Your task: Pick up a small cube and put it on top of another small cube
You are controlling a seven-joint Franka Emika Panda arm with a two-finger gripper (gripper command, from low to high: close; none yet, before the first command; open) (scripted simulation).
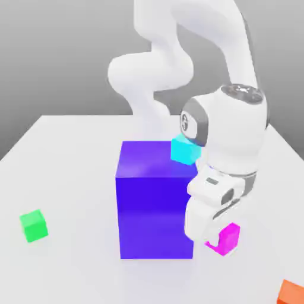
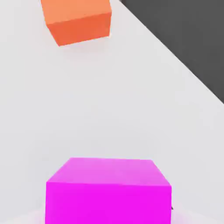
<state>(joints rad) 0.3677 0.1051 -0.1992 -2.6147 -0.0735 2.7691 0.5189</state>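
Observation:
The small cube [image 1: 230,237] is magenta-pink and rests on the white table, just off the big block's corner on the exterior view's right. My gripper [image 1: 217,240] has come down over it, shut on it, and the hand hides the cube's upper left part. In the hand view the same small cube [image 2: 109,190] looms very close beneath the hand. The other small cube [image 1: 34,225], bright green, sits alone far off at the exterior view's left, near the table's front.
A tall blue-violet block [image 1: 154,202] stands mid-table, right beside my hand. A cyan cube [image 1: 186,149] sits on its top back corner. An orange cube [image 1: 292,293] [image 2: 78,19] lies near the table edge.

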